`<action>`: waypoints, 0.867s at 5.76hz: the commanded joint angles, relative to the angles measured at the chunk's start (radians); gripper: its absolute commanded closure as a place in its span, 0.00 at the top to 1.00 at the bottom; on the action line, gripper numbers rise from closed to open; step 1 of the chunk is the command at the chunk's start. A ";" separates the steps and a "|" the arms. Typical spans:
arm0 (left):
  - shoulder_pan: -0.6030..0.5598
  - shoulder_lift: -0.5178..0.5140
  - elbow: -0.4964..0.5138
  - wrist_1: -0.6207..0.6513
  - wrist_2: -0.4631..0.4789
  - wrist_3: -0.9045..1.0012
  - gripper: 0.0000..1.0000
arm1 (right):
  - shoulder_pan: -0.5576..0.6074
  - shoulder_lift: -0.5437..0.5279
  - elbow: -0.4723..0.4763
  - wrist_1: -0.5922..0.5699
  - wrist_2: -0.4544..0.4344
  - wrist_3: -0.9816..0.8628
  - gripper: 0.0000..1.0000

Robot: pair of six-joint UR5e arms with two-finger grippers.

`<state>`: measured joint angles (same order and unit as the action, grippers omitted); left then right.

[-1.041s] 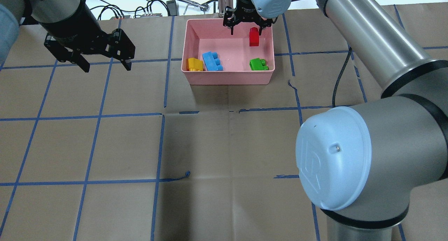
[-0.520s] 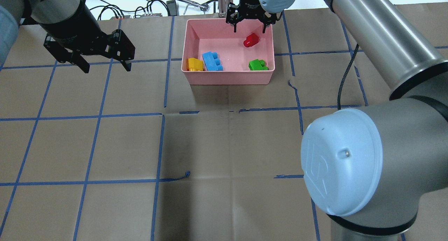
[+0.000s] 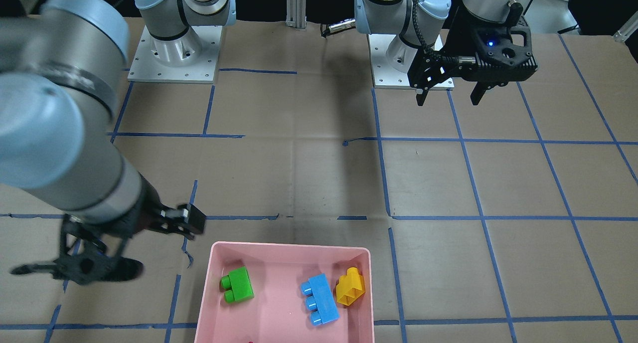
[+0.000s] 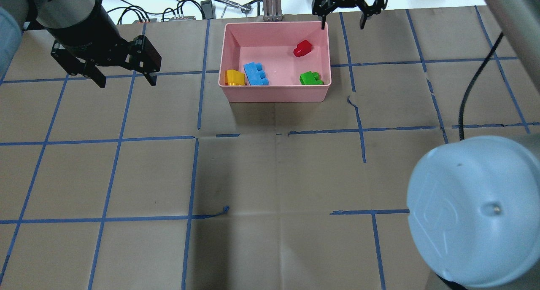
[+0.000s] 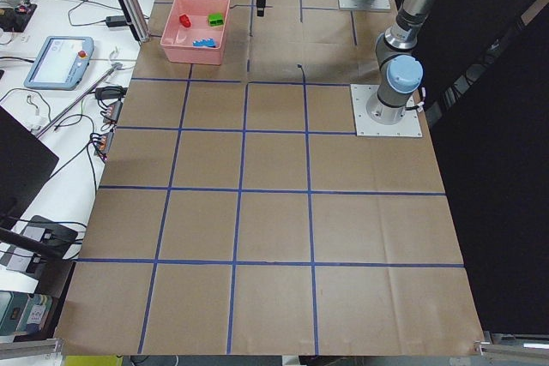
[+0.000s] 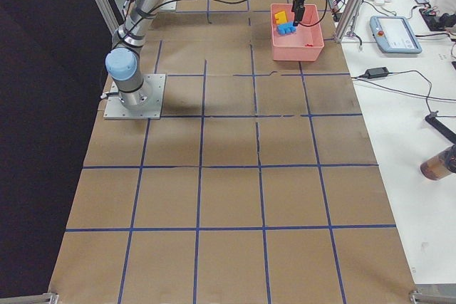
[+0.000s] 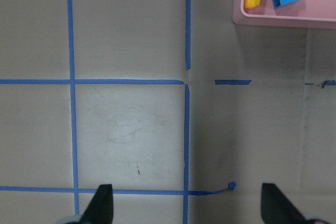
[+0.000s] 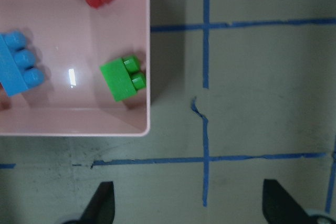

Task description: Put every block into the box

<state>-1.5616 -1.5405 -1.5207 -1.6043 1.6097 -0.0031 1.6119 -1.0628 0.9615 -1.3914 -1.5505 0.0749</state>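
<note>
I'm holding my right tool point(image 4: 342, 25) wide, nothing between the fingers. It's hanging just beside the far corner of the box point(image 4: 274, 94), off the rim as far as I'm judging. My left tool point(image 4: 127, 83) is also gaping wide and carrying nothing, hovering over the table point(image 4: 274, 176), with the box well apart from it, off toward the right tool's side. I'm counting all four inside the box. The red block point(image 4: 302, 48) is nearest the right tool and tipped on its side, and the green block point(image 4: 311, 78) is beyond it against the wall on that same side. The blue block point(image 4: 256, 73) and yellow block point(image 4: 235, 77) are side by side at the corner closest to the left tool. I'm reading the task as done. If a regrasp is needed, these are looking like light, rigid, smooth plastic, so I'm expecting them to slip or pop out under a skewed pinch. I'd be closing on the flat side walls, low on the body, not across the studs. The box is looking light too, likely sliding if nudged.
</note>
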 commanded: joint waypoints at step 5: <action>0.000 0.000 0.000 0.000 0.001 0.000 0.99 | -0.041 -0.414 0.492 -0.030 0.004 0.035 0.99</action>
<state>-1.5616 -1.5401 -1.5202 -1.6046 1.6107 -0.0031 1.5700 -1.4624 1.4125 -1.3627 -1.5450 0.0969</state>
